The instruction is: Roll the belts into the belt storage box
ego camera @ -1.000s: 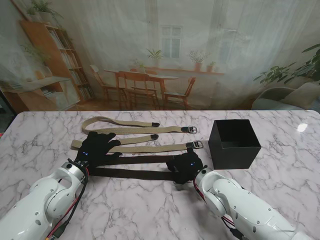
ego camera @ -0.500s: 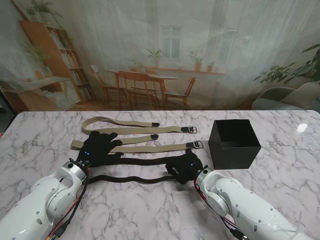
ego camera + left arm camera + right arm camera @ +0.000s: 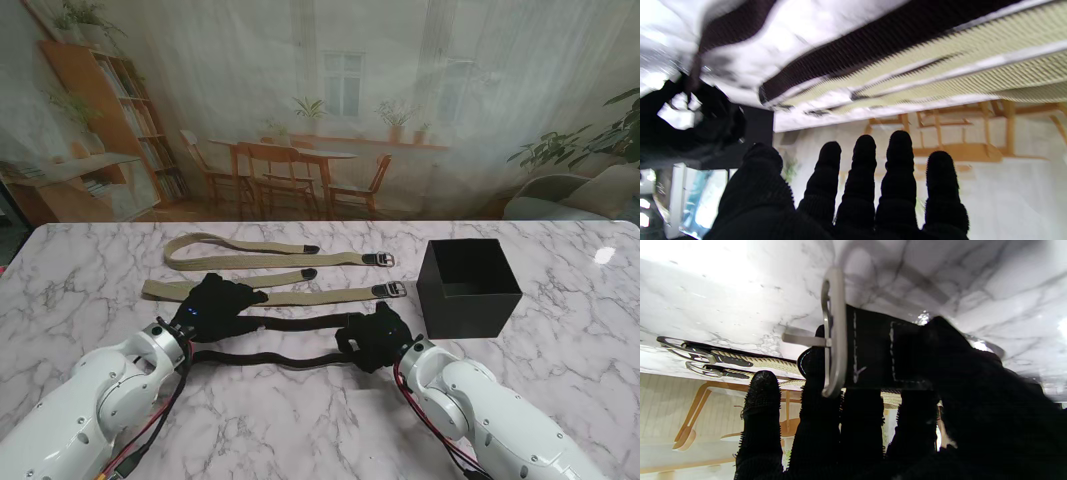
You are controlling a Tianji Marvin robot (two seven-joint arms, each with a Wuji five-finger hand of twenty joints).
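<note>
One black belt, doubled over, lies across the table in front of me: the nearer strand (image 3: 262,359) is wavy, the farther one (image 3: 300,322) straight. My right hand (image 3: 374,338) is shut on the black belt's buckle end; the right wrist view shows the silver buckle (image 3: 832,333) and stitched strap pinched between thumb and fingers. My left hand (image 3: 217,307) hovers palm down with fingers apart over the belts' left ends, holding nothing. Two beige belts (image 3: 275,296) (image 3: 270,255) lie beyond. The black storage box (image 3: 467,287) stands open at the right.
The marble table (image 3: 560,330) stretches around the belts. The beige belts' metal buckles (image 3: 389,290) lie close to the box's left side. A printed backdrop of a room hangs behind the table's far edge.
The black belt's nearer strand has gone from flat to wavy as my right hand took up its buckle end and lifted it. My left hand slid to the right along the belts.
</note>
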